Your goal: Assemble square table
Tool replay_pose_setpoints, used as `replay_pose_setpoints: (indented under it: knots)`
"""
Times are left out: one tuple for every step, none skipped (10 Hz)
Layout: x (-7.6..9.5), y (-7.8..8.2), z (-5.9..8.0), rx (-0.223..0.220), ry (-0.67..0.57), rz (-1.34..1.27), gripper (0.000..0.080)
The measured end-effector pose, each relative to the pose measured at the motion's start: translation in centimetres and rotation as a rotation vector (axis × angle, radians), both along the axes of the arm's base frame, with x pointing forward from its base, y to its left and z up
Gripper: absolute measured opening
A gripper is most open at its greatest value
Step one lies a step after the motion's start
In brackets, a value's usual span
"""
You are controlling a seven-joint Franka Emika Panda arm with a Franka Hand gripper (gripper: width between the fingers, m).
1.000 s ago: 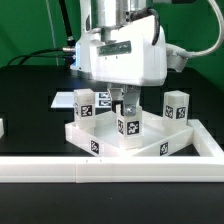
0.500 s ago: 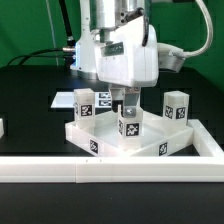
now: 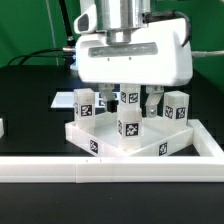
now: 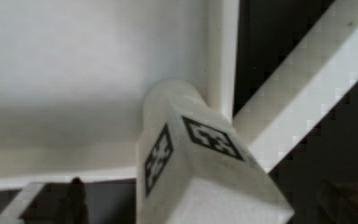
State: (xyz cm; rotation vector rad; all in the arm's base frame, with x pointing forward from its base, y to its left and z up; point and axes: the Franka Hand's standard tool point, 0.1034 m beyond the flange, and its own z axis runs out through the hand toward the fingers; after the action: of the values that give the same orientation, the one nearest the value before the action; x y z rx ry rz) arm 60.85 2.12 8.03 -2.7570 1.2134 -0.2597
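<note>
White leg block (image 3: pixel 129 126) released — tool (image 3: pixel 128 100) spread

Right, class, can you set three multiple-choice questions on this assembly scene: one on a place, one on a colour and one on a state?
1. Where does the leg block under the gripper stand?
A. on the long front rail
B. on the white tabletop
C. on the bare table

2. What colour is the table under the parts?
A. black
B. red
C. yellow

3. How is the gripper?
A. shut on the leg block
B. out of view
C. open above the leg block

Answers:
1 B: the leg block stands upright inside the rim of the tabletop.
2 A: the table is black around the white parts.
3 C: the gripper has its fingers spread wide, clear of the block on both sides.
</note>
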Motion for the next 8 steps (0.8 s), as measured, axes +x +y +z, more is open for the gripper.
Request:
replay_pose_setpoints:
  knots:
    - [-0.12,-0.20,-0.09,-0.021,0.007,0.126,0.0649]
    - [-0.14,-0.28,-0.09,-0.032,0.009,0.181,0.0649]
    - [-0.14,-0.36,-0.11,-0.053,0.006,0.265,0.0649]
    - [-0.14,-0.41,-0.12,-0.068,0.003,0.338,0.0649]
    - [-0.14,-0.45,-0.12,-0.078,0.002,0.390,0.0649]
    - [-0.15,-0.41,-0.14,-0.086,0.001,0.425,0.0649]
    - [-0.17,-0.11,-0.20,-0.126,0.003,0.575,0.0649]
    - [-0.21,-0.01,-0.35,-0.139,0.008,0.638,0.0649]
